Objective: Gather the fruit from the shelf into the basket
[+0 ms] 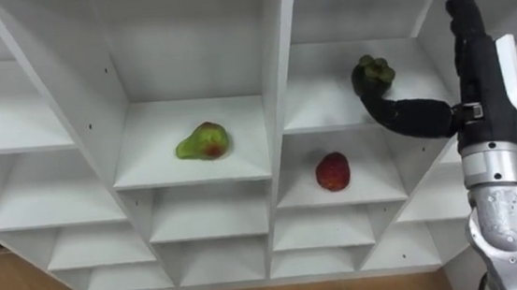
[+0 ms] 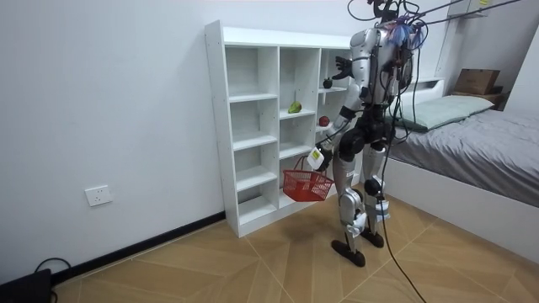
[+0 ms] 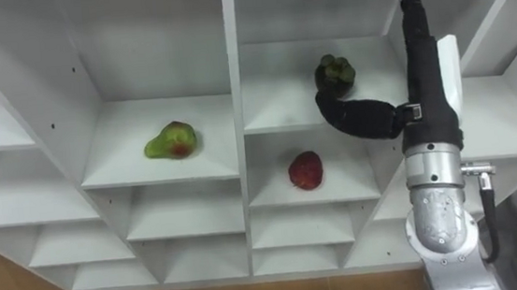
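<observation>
The robot stands in front of the white closet (image 2: 253, 126), with a bed (image 2: 480, 139) behind it. Its right hand (image 1: 482, 69) is raised into an upper compartment. The fingers are straight and released, and the thumb reaches sideways to a dark green fruit (image 1: 374, 71) on that shelf, touching it or just beside it. A red fruit (image 1: 333, 171) lies in the compartment below. A green fruit with a red spot (image 1: 204, 141) lies one column to the left. The left hand (image 2: 317, 156) hangs low and grasps the handle of a red basket (image 2: 305, 185).
</observation>
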Controlling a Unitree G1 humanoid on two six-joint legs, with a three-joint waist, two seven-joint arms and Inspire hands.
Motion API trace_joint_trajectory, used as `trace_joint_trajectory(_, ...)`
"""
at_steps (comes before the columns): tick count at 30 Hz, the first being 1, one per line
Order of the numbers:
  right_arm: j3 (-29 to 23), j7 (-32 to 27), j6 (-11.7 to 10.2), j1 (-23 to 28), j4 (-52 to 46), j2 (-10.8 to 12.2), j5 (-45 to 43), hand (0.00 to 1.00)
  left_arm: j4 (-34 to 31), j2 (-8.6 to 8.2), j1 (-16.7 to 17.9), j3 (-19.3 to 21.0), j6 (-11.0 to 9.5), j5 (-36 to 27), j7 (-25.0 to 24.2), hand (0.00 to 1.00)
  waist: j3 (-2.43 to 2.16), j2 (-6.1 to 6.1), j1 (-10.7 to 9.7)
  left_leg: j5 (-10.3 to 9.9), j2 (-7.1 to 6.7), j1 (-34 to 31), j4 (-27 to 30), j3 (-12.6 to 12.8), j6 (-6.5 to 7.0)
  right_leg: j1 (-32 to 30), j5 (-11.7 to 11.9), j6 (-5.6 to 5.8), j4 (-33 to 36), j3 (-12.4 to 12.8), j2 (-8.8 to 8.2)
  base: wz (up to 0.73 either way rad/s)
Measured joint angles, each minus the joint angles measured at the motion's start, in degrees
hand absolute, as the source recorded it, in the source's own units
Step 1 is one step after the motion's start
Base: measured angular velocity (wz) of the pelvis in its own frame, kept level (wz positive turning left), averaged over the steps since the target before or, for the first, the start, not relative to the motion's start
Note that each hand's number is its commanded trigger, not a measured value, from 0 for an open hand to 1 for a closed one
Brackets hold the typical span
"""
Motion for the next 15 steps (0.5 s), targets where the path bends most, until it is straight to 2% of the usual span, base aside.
trace_joint_trajectory(6,0.0,0.0,0.3,-0.2,2.3,0.0,-0.2,0.0,-0.1,-0.03,-0.2,0.0,0.1,0.0,0.0,1.0,-0.02,0.07,-0.1,0.0,-0.01,0.0,0.1,-0.2,0.0,0.2,0.0,0.0,0.0,-0.5,-0.05,0.03)
trace_joint_trajectory(11,0.0,0.9,1.8,-0.2,6.4,0.0,-0.2,0.0,-0.3,-0.4,-0.1,0.1,0.2,0.0,0.2,1.0,-0.12,0.39,1.2,0.0,-0.02,0.1,0.3,-0.4,0.0,0.3,0.0,-0.01,0.1,-0.5,-0.09,0.0)
trace_joint_trajectory(15,0.2,1.2,2.0,-0.2,7.0,-0.1,0.2,0.0,-1.2,-0.95,0.6,0.2,0.3,0.0,0.1,1.0,-0.34,0.82,1.6,0.0,-0.08,0.4,0.3,-0.5,0.0,0.5,0.0,-0.01,0.1,-0.5,-0.16,0.0)
